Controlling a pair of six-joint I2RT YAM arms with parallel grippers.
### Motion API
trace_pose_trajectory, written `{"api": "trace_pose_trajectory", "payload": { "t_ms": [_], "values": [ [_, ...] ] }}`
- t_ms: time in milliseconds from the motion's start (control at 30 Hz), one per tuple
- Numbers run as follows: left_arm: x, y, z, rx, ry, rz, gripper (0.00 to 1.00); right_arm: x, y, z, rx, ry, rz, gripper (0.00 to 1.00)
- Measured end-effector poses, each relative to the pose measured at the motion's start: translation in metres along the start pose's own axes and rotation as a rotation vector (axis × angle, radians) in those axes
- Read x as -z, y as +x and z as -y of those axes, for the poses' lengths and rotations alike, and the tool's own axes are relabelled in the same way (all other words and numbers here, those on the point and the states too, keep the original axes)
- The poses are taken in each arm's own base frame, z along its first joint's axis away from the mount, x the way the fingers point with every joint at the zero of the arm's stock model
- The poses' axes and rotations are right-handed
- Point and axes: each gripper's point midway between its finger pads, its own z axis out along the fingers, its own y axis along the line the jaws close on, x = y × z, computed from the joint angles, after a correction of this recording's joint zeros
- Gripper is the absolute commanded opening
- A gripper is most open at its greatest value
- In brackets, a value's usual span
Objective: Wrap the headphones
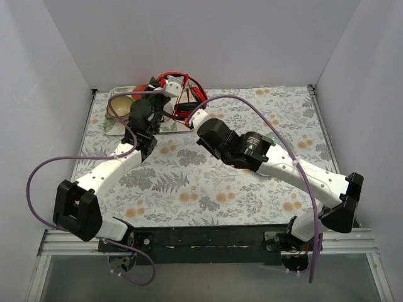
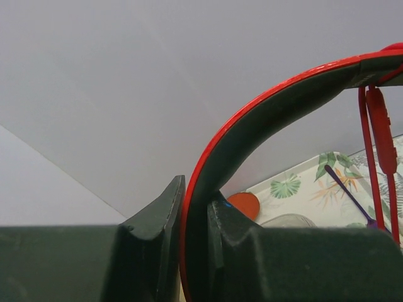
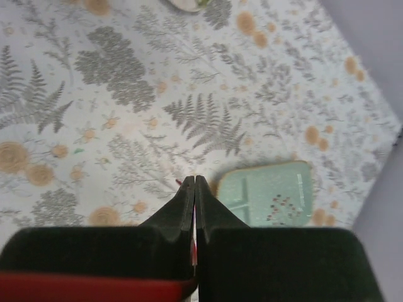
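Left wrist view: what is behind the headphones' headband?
Behind the headband: white wall, a corner of floral cloth, a red-orange round object and a clear rim. The left gripper, shut on the headband, hides everything lower.

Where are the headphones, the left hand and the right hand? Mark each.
headphones [image 2: 264, 123]: left wrist view, black underside of the headband.
left hand [image 2: 195, 204]: left wrist view, midway between fingertips clamping the headband.
right hand [image 3: 194, 184]: right wrist view, midway between its shut fingertips.

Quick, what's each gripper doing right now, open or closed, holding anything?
Left gripper: closed on the headband.
Right gripper: closed, pinching the red cable.
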Motion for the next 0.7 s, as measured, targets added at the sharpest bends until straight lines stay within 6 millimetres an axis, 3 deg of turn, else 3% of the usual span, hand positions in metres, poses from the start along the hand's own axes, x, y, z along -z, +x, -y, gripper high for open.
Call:
{"api": "trace_pose_trajectory", "payload": {
  "t_ms": [133, 233, 300, 367, 433, 567, 700],
  "values": [
    [0.009, -0.003, 0.004, -0.019, 0.061, 0.000, 0.00, 0.011, -0.037, 0.027, 0.077, 0.104, 0.058, 0.01],
    [0.023, 0.035, 0.029, -0.085, 0.167, -0.114, 0.00, 0.035, -0.084, 0.045, 0.074, 0.145, 0.191, 0.01],
    [0.036, 0.049, 0.057, -0.079, 0.271, -0.154, 0.00, 0.041, -0.098, 0.054, 0.076, 0.157, 0.227, 0.01],
    [0.053, 0.048, 0.085, -0.073, 0.380, -0.162, 0.00, 0.035, -0.098, 0.066, 0.094, 0.179, 0.212, 0.01],
    [0.070, 0.051, 0.099, -0.073, 0.457, -0.174, 0.00, 0.020, -0.092, 0.082, 0.104, 0.207, 0.171, 0.01],
    [0.087, 0.055, 0.101, -0.042, 0.502, -0.193, 0.00, -0.002, -0.076, 0.114, 0.099, 0.227, 0.108, 0.01],
    [0.094, 0.041, 0.097, 0.031, 0.517, -0.168, 0.00, -0.014, -0.065, 0.137, 0.070, 0.216, 0.089, 0.01]
  ]
}}
